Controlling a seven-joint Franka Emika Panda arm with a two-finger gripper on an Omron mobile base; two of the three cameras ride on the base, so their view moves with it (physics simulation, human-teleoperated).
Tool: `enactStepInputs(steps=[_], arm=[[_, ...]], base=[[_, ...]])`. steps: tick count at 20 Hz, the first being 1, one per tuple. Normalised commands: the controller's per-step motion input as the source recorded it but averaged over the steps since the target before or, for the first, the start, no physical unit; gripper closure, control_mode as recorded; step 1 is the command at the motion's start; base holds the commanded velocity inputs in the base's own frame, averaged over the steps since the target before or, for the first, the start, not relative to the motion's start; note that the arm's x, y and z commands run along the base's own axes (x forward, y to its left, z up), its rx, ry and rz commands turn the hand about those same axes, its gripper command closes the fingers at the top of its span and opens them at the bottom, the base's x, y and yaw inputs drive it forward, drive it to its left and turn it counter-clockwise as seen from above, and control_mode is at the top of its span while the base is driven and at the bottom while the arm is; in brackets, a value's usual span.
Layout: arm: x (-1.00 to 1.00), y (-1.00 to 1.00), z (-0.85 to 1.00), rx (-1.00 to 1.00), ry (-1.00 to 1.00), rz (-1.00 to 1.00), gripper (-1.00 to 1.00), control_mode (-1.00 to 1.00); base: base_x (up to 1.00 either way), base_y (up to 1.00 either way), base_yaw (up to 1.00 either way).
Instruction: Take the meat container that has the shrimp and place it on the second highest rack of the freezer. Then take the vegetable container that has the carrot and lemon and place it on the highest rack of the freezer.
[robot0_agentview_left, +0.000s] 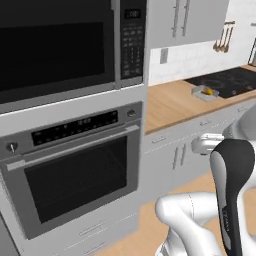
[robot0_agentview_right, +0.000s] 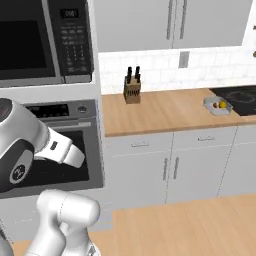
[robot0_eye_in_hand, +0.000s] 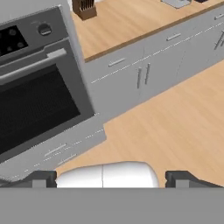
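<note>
1. Standing wide apart at the bottom of the hand view, the two dark finger tips of the gripper (robot0_eye_in_hand: 111, 177) hold nothing; each is cut off low by the frame edge.
2. Just beyond lies the pale wood-plank floor (robot0_eye_in_hand: 175, 127), smooth and matte.
3. One wall oven (robot0_agentview_left: 75, 175) has a dark glass door, a long silver bar handle and two knobs; its left side is cropped in the hand view.
4. Above it sits one black-fronted microwave (robot0_agentview_left: 60, 45), with its top cut off.
5. Grey base cabinets (robot0_agentview_right: 170, 167) carry a flat light-wood counter (robot0_agentview_right: 165, 112).
6. One wooden knife block (robot0_agentview_right: 132, 90) stands at the back wall, dark handles poking up.
7. Farthest, the vegetable container (robot0_agentview_right: 218, 106), a clear shallow tub, rests on the counter touching the black cooktop (robot0_agentview_right: 240, 100); small yellow and orange shapes show inside, too small to tell apart.
</note>
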Motion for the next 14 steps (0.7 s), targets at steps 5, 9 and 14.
enactStepInputs(steps=[5, 9, 14], arm=[[0.00, 0.00, 0.00, 0.00, 0.00, 0.00, -1.00, 1.00], [0.00, 0.00, 0.00, 0.00, 0.00, 0.00, -1.00, 1.00], [0.00, 0.00, 0.00, 0.00, 0.00, 0.00, -1.00, 1.00]], base=[[1.00, -1.00, 0.10], [1.00, -1.00, 0.37], [1.00, -1.00, 0.30]])
